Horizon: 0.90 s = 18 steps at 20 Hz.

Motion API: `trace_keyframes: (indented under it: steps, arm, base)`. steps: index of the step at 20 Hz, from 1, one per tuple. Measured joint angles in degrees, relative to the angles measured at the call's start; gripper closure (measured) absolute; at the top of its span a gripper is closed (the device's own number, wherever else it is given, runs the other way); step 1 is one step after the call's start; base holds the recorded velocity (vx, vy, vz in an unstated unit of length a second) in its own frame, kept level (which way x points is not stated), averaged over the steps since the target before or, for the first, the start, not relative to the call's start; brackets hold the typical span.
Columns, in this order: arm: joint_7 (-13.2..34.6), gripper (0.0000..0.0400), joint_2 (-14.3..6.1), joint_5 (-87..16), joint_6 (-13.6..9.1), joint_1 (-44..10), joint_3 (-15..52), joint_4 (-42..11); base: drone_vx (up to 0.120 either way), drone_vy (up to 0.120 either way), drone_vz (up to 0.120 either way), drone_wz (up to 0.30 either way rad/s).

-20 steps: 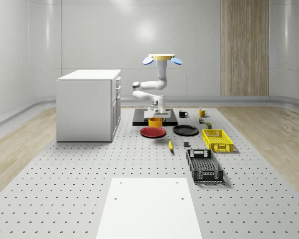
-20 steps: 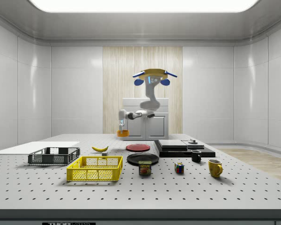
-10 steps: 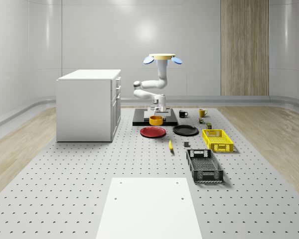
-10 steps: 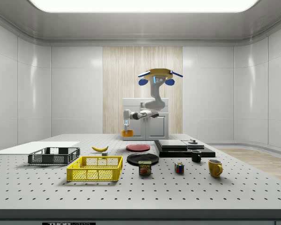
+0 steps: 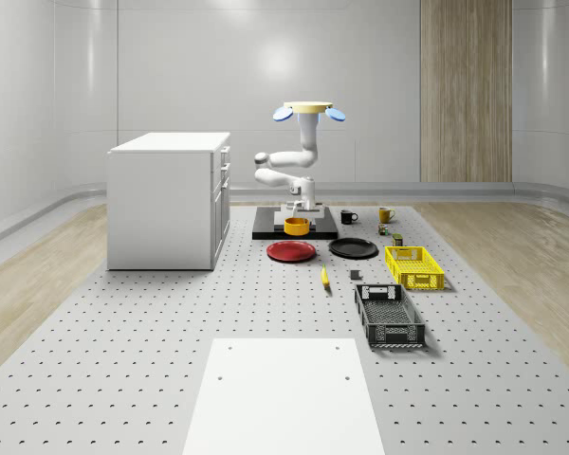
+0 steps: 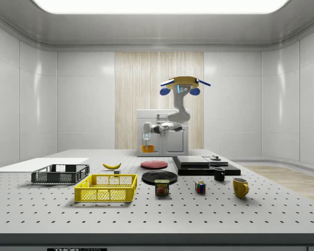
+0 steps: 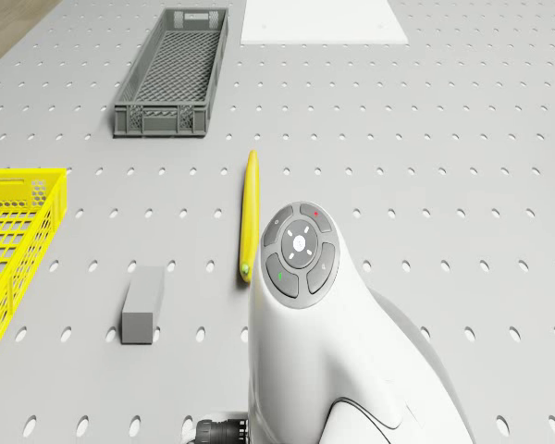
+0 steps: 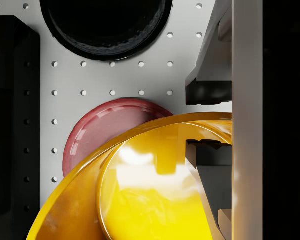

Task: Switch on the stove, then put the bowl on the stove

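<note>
item: carry in progress. the drone hovers higher than the cabinet top, above the stove end of the tabletop; over the last second it has moved toward the side view's right, and the arm has gone with it.

bowl: orange-yellow, pinched by its rim in the gripper, one finger inside the wall and one outside as the wrist view shows. a second ago it hung above the red plate; now, in the whole-scene view, it sits over the near edge of the stove, while the side view places it short of the black slab, clear of any surface. judged: transfer nearly there, lowering and release not yet done.

stove: flat black slab; whether it is switched on cannot be told.

nearby, tabletop:
- red plate and black plate, side by side just in front of the stove, below the carry path.
- black mug and yellow mug to the right of the stove.
- can, coloured cube, banana, small grey block.
- yellow basket, grey crate, white sheet.
- white cabinet beside the stove, close to the arm's elbow.

obstruction: none between bowl and stove top; the small knob on the stove's far part is the one thing to keep off.
</note>
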Motion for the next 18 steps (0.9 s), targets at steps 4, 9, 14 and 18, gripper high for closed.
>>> trace_keyframes:
  steps: [4,9,14,18]
  arm:
    - [0.0,0.03,-0.1,0.0,0.1,0.0,0.0,0.0]
    - [0.1,0.03,-0.2,0.1,0.2,-0.1,0.0,0.0]
    - [0.1,0.03,-0.3,0.1,0.3,-0.1,0.0,0.0]
    - [0.1,0.03,-0.4,0.2,0.3,-0.2,0.0,0.0]
  base:
    - [-0.12,0.0,0.0,0.0]
    - [-0.12,0.0,0.0,0.0]
    - [-0.12,0.0,0.0,0.0]
    - [-0.12,0.0,0.0,0.0]
